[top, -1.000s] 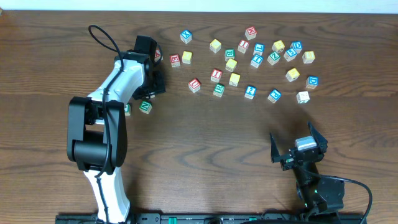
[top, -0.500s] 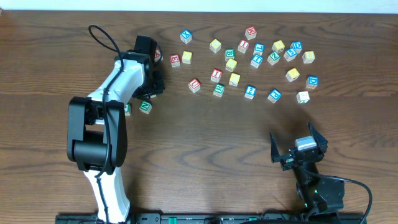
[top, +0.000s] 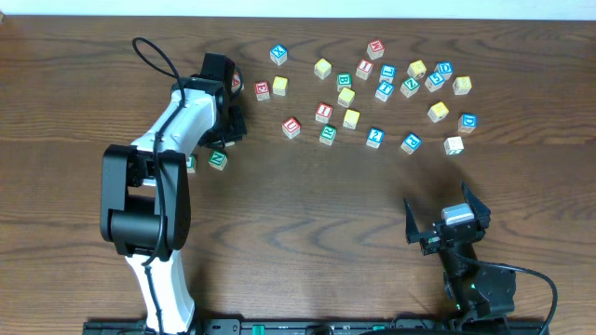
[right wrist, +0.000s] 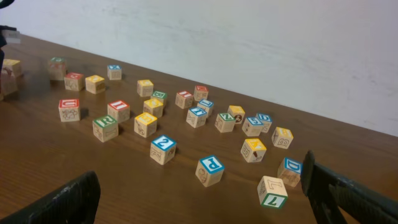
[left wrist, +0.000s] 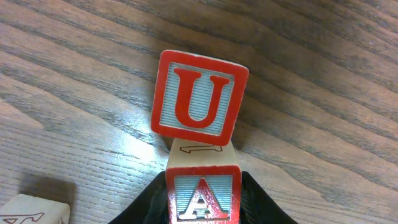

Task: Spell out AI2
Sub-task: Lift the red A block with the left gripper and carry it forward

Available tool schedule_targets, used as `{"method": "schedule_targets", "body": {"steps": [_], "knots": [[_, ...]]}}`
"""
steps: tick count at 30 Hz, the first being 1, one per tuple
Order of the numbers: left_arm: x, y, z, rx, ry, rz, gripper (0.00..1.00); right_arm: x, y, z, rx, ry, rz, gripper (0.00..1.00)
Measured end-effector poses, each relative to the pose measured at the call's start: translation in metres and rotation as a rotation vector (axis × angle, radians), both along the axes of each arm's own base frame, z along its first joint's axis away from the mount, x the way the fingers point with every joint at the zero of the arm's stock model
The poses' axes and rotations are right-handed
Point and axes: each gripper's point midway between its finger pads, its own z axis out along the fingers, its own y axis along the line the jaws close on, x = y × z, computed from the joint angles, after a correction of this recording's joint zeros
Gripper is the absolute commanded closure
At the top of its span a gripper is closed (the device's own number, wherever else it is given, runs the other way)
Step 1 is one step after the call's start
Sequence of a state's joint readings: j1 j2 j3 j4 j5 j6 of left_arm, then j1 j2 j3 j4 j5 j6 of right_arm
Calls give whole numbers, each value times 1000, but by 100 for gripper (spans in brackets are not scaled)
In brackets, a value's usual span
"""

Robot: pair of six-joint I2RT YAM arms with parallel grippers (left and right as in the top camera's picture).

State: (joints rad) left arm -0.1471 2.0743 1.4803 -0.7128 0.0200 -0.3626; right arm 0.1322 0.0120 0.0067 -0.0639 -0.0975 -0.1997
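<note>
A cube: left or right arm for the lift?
Left. In the left wrist view the left gripper sits against both sides of the A cube, just short of the U cube. The right gripper stands open at the near right, far from it.

A dark, wood-grained bench [top: 307,214] carries a loose scatter of lettered cubes toward its far side, below a white wall [right wrist: 249,50]. A red "U" cube [left wrist: 199,98] lies face-up, slightly turned (red letter on a pale striped ground). A pale cube [left wrist: 31,210] shows at the left wrist view's lower-left corner. A blue "P" cube [right wrist: 210,170] and a green "7" cube [right wrist: 272,191] sit near each other, not touching. A yellow cube [right wrist: 146,124] stands further back. Two green cubes lie left of the scatter.
</note>
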Motion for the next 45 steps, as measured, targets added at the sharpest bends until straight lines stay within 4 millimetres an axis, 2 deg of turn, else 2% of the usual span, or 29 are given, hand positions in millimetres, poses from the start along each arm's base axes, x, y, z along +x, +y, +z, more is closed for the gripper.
{"method": "schedule_targets", "body": {"steps": [18,24,27,32,36,41,45], "knots": [[-3,0,0,3,12,-8,75,0,0,0,0,0,0,1],[-5,1,7,7,6,-34,75,0,0,0,0,0,0,1],[-3,0,27,4,-34,-44,75,0,0,0,0,0,0,1],[-3,0,87,-11,-162,-48,75,0,0,0,0,0,0,1],[-16,2,133,-20,-235,-48,75,0,0,0,0,0,0,1],[-44,-2,164,-18,-246,-87,75,0,0,0,0,0,0,1],[-67,-18,173,-18,-220,-151,75,0,0,0,0,0,0,1]]}}
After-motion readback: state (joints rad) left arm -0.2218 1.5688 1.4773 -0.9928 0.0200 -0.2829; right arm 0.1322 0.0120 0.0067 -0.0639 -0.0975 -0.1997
